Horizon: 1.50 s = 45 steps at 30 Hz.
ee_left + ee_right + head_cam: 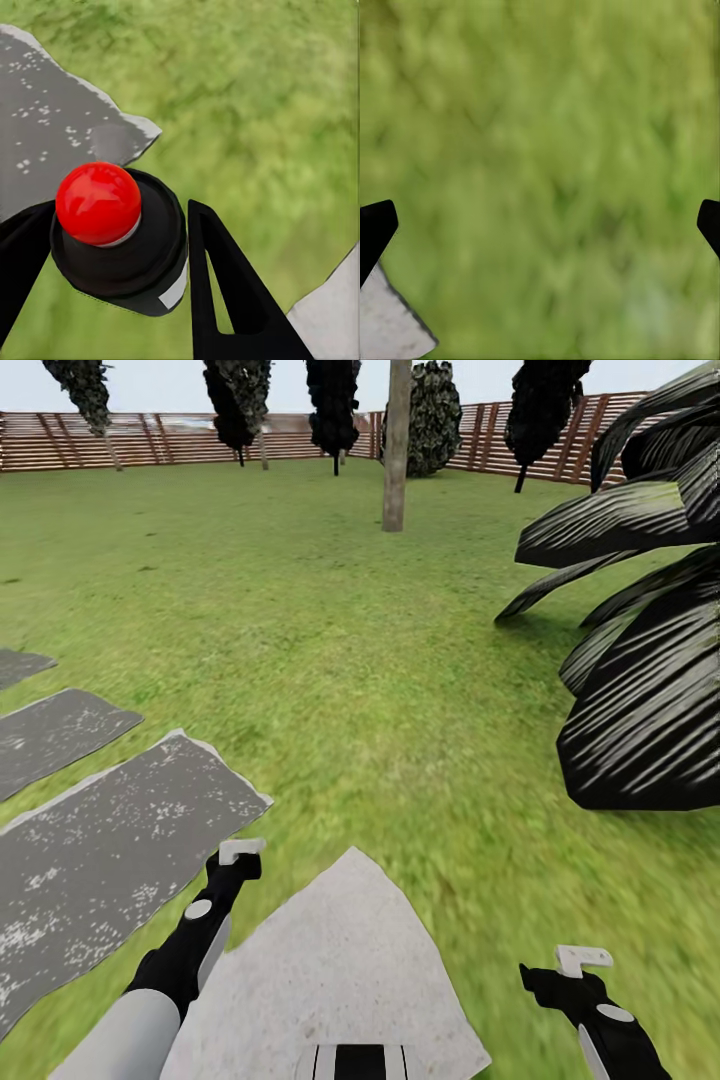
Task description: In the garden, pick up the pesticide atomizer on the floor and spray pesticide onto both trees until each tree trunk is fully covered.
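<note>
The sprayer point(120, 240) sits pinched between the black fingers of the left gripper point(112, 247), its dark round body touching a finger on each side and its red button point(98, 202) standing clear above them. It looks small, rigid and light, and its smooth round body could twist or slip, so the hold belongs on the body's flanks, leaving the button free to press. The head view adds what the wrist view lacks: the grey-brown tree trunk point(396, 445) well ahead across the lawn point(330, 660), the slatted fence point(150, 440) behind it, grey paving slabs point(110, 840) and a dark broad-leaved plant point(640, 660). The right gripper point(540, 225) hangs spread wide over grass, holding nothing.
</note>
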{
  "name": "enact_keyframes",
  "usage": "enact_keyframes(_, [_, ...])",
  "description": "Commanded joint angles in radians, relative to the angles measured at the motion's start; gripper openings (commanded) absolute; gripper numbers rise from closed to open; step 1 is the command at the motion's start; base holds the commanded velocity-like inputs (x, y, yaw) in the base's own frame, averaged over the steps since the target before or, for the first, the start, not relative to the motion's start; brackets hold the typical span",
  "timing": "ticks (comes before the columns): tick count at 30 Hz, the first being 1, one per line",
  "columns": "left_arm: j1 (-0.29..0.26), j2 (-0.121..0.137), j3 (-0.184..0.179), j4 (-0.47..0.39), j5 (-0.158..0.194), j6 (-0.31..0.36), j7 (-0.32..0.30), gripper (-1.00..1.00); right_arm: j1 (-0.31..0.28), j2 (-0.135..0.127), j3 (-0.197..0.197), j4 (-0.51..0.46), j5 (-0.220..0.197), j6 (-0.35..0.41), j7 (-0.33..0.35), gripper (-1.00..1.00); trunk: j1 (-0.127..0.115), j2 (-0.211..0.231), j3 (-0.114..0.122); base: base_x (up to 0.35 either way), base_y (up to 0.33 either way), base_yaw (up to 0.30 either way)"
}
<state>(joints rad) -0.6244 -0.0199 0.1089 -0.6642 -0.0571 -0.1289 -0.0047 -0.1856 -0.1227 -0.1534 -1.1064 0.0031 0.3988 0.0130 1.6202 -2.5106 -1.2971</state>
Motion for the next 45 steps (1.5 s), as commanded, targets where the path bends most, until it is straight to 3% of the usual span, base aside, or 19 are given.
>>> enact_keyframes(1, [0.000,0.000,0.000,0.000,0.000,0.000,0.000,-1.00,0.000,0.000,0.000,0.000,0.000,0.000,0.000,1.00,0.000,0.000,0.004,0.000,0.000,0.000])
enact_keyframes(12, [0.000,0.000,0.000,0.000,0.001,0.000,0.000,-1.00,0.000,0.000,0.000,0.000,-0.003,-0.001,0.001,1.00,-0.005,0.003,0.047,0.000,0.000,0.000])
enact_keyframes(45, [0.000,-0.002,0.000,0.000,0.001,0.000,0.000,-1.00,0.000,0.000,0.000,0.000,-0.003,-0.001,0.001,1.00,-0.005,0.003,0.097,0.000,0.000,0.000])
